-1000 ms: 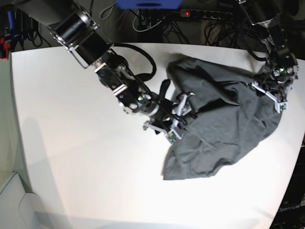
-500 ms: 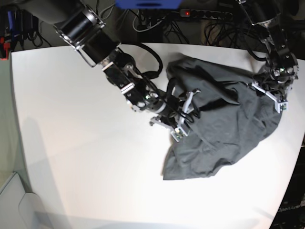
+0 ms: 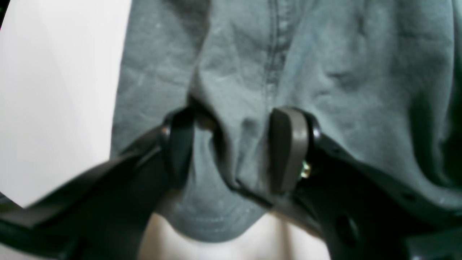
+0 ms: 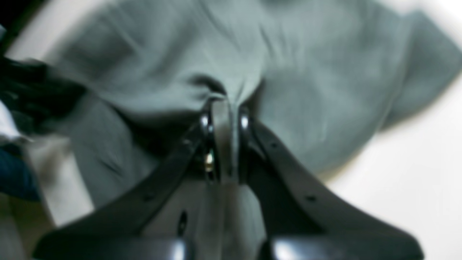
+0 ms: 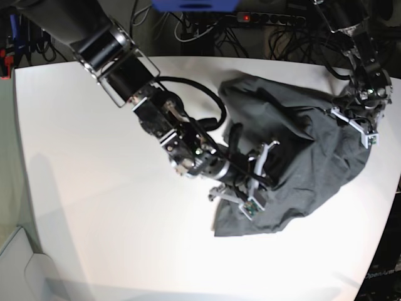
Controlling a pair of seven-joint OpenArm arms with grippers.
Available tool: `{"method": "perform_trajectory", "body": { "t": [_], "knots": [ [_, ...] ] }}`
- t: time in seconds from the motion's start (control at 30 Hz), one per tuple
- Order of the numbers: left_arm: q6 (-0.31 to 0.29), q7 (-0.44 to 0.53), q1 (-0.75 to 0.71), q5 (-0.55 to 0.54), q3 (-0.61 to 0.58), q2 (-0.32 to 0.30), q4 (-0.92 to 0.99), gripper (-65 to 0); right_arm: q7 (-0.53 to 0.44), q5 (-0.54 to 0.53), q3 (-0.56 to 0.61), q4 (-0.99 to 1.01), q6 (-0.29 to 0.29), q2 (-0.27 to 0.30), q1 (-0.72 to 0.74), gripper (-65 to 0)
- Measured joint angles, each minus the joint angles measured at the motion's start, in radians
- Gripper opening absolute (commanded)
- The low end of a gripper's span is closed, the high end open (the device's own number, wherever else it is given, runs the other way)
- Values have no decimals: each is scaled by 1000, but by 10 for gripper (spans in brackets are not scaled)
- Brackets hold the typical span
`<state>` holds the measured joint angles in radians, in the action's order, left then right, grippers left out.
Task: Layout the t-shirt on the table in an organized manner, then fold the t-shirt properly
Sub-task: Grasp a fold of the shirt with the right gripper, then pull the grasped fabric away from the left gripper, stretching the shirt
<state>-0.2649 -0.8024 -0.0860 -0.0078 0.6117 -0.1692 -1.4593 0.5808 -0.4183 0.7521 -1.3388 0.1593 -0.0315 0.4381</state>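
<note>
Both tools pinch the t-shirt [image 5: 301, 150] — right tool [image 5: 262, 182] at its nearer edge, left tool [image 5: 358, 122] at its far edge — white table [image 5: 94, 207] bare leftward.

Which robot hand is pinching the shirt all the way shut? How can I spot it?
Look at the big white table with the crumpled dark grey t-shirt. The right gripper reaches in from the thick black arm, at the shirt's nearer edge. Its fingers are squeezed together on cloth, unlike the left gripper.

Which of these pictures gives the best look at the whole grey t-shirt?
The base view: it shows the t-shirt as one crumpled heap on the white table. The left wrist view shows only a fold between that arm's fingers; the right wrist view is a blurred close-up.
</note>
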Motion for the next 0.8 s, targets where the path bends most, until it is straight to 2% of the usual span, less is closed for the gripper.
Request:
{"method": "perform_trajectory", "body": {
  "t": [0.1,0.2,0.37,0.8],
  "knots": [
    [0,0,1,0,0,0,0,-316,80,-7,-8,-161,7,-5,31,-650],
    [0,0,0,-1,0,0,0,-316,135,-7,-5,-229,9,-10,86,-650],
    [-1,0,0,0,0,-3,0,-316,156,-9,-5,-300,10,6,117,-650],
    [-1,-8,-19,4,-2,-93,5,-316,154,-11,-19,-330,13,227,322,-650]
  ]
}}
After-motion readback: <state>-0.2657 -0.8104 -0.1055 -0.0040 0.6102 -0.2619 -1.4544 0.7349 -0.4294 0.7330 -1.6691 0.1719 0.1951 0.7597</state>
